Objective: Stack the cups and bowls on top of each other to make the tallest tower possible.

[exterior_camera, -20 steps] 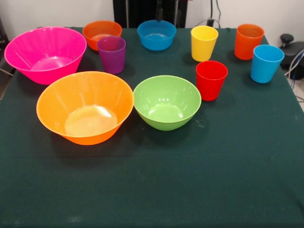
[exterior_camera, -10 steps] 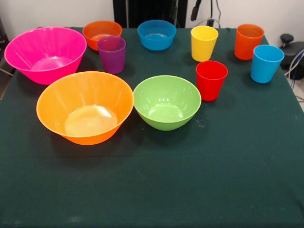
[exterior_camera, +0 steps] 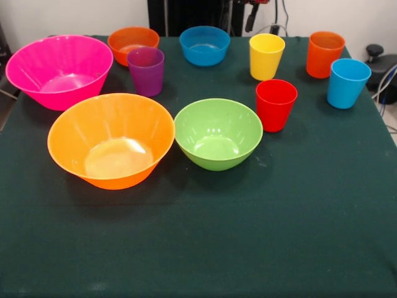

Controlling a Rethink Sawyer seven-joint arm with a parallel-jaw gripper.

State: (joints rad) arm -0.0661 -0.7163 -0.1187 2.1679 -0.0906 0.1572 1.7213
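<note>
Bowls: glossy plastic, all upright and unstacked on the dark green table (exterior_camera: 248, 236), so every rim is reachable.
Pink large bowl (exterior_camera: 59, 69): behind-left of the orange large bowl (exterior_camera: 111, 139).
Green medium bowl (exterior_camera: 218, 133): just right of it.
Small blue bowl (exterior_camera: 205, 45), small orange bowl (exterior_camera: 131, 42): far behind it.
Cups: yellow (exterior_camera: 267, 56), orange (exterior_camera: 325, 54), light blue (exterior_camera: 347, 82), red (exterior_camera: 276, 104) to its right; purple (exterior_camera: 146, 71) behind.
Gripper (exterior_camera: 250, 13): top edge; grip state, cannot tell.

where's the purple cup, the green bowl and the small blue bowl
purple cup (exterior_camera: 146, 74), front view, on its side wall
green bowl (exterior_camera: 217, 131), front view, on its inner wall
small blue bowl (exterior_camera: 205, 45), front view, on its inside
</note>
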